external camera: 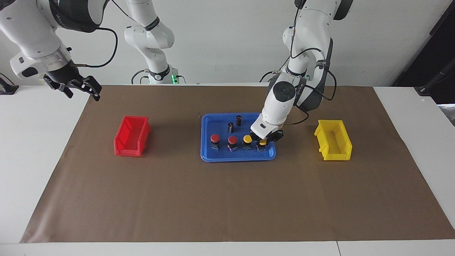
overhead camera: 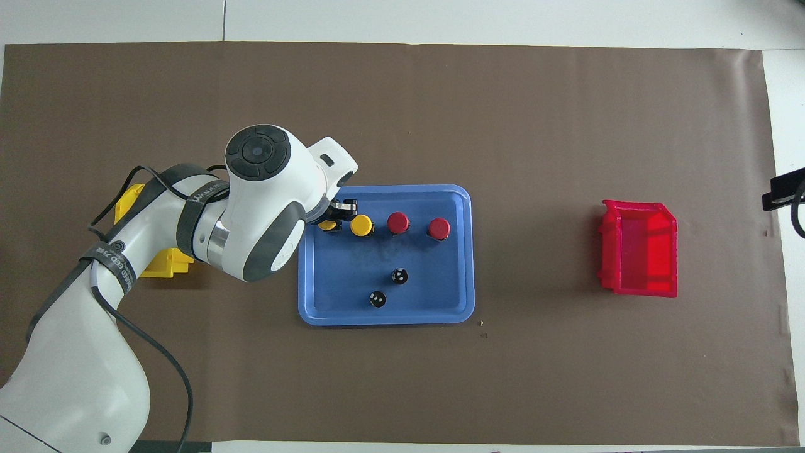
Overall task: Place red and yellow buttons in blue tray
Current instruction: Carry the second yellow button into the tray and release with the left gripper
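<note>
1. Facing view: the left hand [external camera: 262, 139] sits low in the blue tray [external camera: 237, 156], closed on the end yellow button [external camera: 262, 143] at the tray's right corner; beside it stand another yellow button [external camera: 247, 141] and two red buttons [external camera: 223, 141]. The right hand [external camera: 80, 87] waits, open, at upper left.
2. Overhead view: the left arm's wrist hides most of the gripped button [overhead camera: 327, 224]; whether it rests on the tray floor is unclear. Releasing means opening straight above it.

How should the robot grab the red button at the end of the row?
Probably from straight above, pinching the round cap of the red button. It stands upright in the blue tray, with open floor toward the tray's rim on one side; the other red button is close, so keep the fingers narrow.
</note>
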`<state>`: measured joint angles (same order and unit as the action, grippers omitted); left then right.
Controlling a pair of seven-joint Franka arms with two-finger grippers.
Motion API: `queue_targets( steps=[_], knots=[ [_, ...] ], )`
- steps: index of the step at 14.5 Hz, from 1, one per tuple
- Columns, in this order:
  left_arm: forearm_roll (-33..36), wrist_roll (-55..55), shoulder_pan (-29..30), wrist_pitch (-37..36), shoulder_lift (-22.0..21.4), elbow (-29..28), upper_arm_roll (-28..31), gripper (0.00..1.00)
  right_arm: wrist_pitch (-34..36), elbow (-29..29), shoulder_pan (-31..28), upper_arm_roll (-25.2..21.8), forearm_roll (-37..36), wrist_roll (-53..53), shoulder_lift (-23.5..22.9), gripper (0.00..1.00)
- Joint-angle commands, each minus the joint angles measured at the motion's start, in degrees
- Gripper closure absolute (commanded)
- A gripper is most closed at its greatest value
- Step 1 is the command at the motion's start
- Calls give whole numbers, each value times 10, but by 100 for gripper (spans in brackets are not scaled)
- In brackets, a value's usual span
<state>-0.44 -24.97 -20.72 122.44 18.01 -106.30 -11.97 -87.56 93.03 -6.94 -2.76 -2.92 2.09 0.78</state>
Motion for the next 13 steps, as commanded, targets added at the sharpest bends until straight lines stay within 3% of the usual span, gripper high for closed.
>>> queue_targets(
  steps=[1, 8, 12, 13],
  knots=[
    [-7, -12, -11, 3, -2, -3, 8, 52, -5, 11, -1, 2, 10, 11, 8, 0],
    [-7, -12, -10, -29, -11, 8, 8, 51, -5, 10, -2, 2, 11, 11, 8, 0],
    [-30, -23, -11, -103, -42, 42, 6, 51, -5, 11, -2, 2, 11, 11, 8, 0],
    [-41, -23, -11, -127, -56, 57, 6, 46, -5, 11, -2, 2, 11, 11, 8, 0]
  ],
)
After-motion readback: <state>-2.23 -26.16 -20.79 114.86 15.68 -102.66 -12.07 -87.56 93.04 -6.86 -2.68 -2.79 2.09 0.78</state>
